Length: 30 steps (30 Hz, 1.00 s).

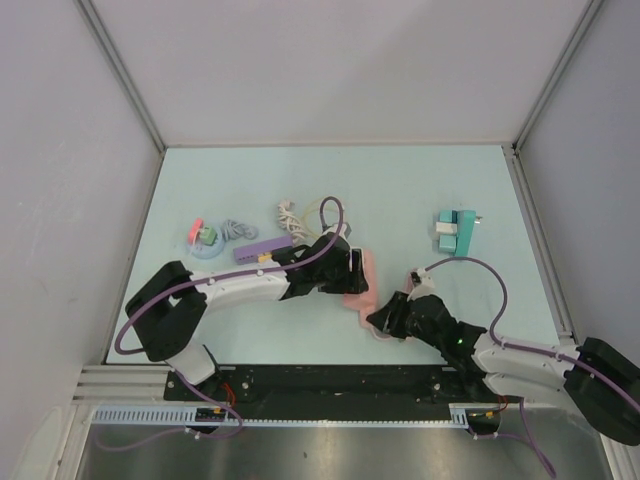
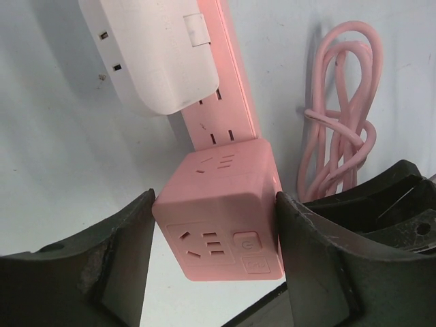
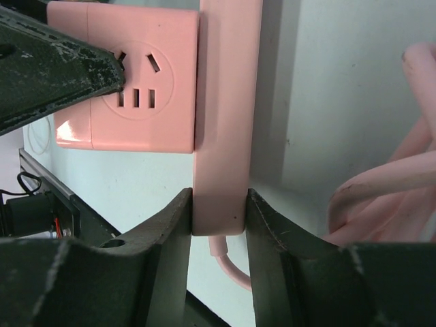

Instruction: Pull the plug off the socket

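Observation:
A pink cube plug (image 2: 218, 218) sits plugged into a pink power strip (image 2: 228, 88), flush against it in the right wrist view (image 3: 129, 82). My left gripper (image 2: 214, 228) is shut on the cube, one finger on each side face. My right gripper (image 3: 218, 211) is opening at the cable end of the strip (image 3: 225, 136), fingers at both of its long sides. In the top view the left gripper (image 1: 345, 268) and right gripper (image 1: 385, 318) meet over the strip (image 1: 362, 288) at the table's middle front.
A white adapter (image 2: 153, 54) is plugged further along the strip. The strip's pink cable (image 2: 340, 136) lies coiled beside it. A teal block (image 1: 455, 232), a purple bar (image 1: 262, 250), a white cord (image 1: 290, 218) and a blue ring toy (image 1: 205, 240) lie on the table.

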Available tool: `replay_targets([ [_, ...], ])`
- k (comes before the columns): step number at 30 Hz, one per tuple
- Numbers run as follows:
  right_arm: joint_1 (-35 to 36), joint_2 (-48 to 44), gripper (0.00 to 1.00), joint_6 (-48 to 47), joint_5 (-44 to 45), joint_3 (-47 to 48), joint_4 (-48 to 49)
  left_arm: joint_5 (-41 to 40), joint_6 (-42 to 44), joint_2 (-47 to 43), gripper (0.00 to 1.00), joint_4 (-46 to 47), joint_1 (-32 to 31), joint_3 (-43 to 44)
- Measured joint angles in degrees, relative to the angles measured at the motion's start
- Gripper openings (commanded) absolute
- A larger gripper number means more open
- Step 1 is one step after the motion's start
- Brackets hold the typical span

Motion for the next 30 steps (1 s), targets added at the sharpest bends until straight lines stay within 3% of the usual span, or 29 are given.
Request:
replay_targets([
  [12,0.15,6.49,0.36,0.13,-0.85,1.55,4.31,0.26,1.79,0.39,0.00,-1.29,0.00,1.27],
  [20,0.24,6.58,0.16,1.70,-0.22,1.55,4.04,0.70,2.62,0.42,0.00,-2.03,0.00,1.95],
  [24,0.66,6.58,0.00,4.39,1.11,1.49,3.80,1.68,5.09,0.81,0.00,-5.40,-0.04,5.07],
  [30,1.27,6.27,0.00,7.50,2.64,0.83,4.72,2.23,7.61,1.11,0.00,-8.72,-0.39,8.44],
])
